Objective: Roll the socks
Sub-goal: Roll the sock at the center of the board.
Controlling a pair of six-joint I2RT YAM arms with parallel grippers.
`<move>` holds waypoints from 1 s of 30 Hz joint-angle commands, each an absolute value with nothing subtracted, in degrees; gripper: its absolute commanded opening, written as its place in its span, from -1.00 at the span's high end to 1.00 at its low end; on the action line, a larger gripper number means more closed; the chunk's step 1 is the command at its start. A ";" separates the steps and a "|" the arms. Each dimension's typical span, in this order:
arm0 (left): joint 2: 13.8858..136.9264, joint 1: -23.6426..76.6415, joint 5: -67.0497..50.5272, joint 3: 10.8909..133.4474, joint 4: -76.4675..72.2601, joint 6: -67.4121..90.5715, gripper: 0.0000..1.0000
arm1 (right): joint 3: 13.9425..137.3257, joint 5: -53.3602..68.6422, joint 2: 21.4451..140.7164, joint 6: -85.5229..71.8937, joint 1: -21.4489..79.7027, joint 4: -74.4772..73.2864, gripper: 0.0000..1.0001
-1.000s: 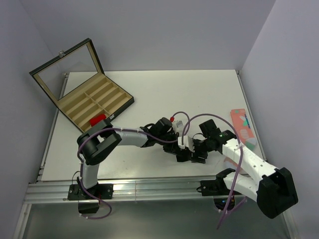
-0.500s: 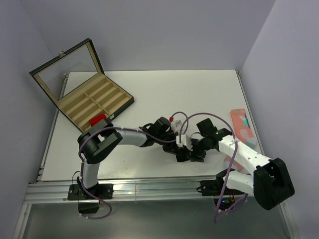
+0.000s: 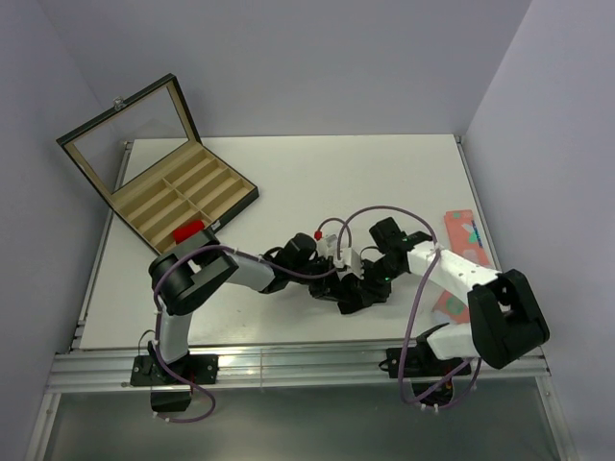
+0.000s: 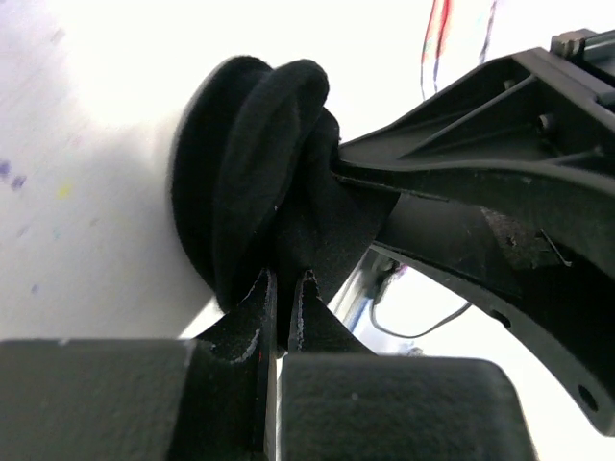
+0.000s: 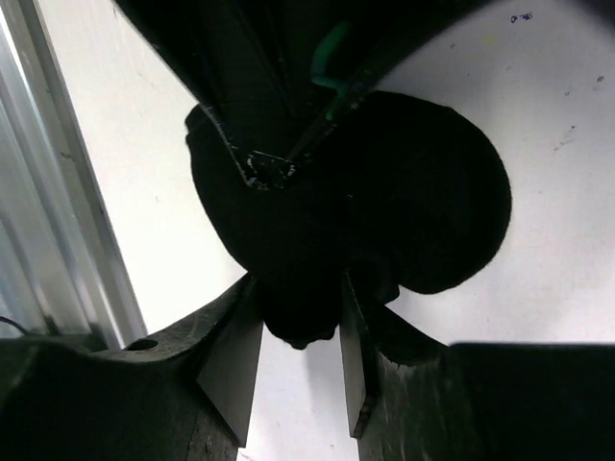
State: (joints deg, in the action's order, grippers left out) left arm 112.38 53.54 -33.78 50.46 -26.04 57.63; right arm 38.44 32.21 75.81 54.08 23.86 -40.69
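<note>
A black sock (image 3: 352, 294), bunched into a roll, lies on the white table near the front middle, and both grippers meet at it. In the left wrist view the roll (image 4: 245, 163) fills the centre, and my left gripper (image 4: 283, 280) is shut on a fold of it. My right gripper (image 5: 298, 283) comes from the opposite side. Its two fingers press either side of a lump of the black sock (image 5: 404, 202). The left gripper (image 3: 336, 285) and right gripper (image 3: 372, 286) sit close together. A red sock (image 3: 188, 230) rests in the front corner of the box.
A black compartment box (image 3: 236, 205) with an open glass lid (image 3: 130, 134) stands at the back left. A salmon-pink patterned sock (image 3: 468, 246) lies at the right edge. The aluminium rail (image 3: 288, 363) runs along the table's front edge.
The right arm has swung left and its jaws have narrowed from wide open onto the black sock. The left gripper stays shut and has shifted slightly left.
</note>
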 commanded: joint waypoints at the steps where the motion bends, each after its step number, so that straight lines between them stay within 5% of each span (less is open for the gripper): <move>1: 115.05 54.67 -33.40 43.95 -26.61 64.40 0.99 | 40.07 31.02 79.53 51.15 23.21 -40.60 0.37; 13: 110.13 56.69 -20.93 34.89 -44.03 77.61 0.92 | 48.42 31.46 90.35 50.45 19.78 -48.42 0.41; 30: 96.16 62.48 4.64 35.42 -31.03 61.01 0.26 | 58.53 32.17 105.02 50.62 16.97 -58.27 0.45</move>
State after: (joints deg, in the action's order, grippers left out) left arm 100.71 60.69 -3.90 35.64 -36.58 69.21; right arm 57.47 38.41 101.80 48.49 18.02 -58.37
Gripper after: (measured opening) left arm 0.363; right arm 0.353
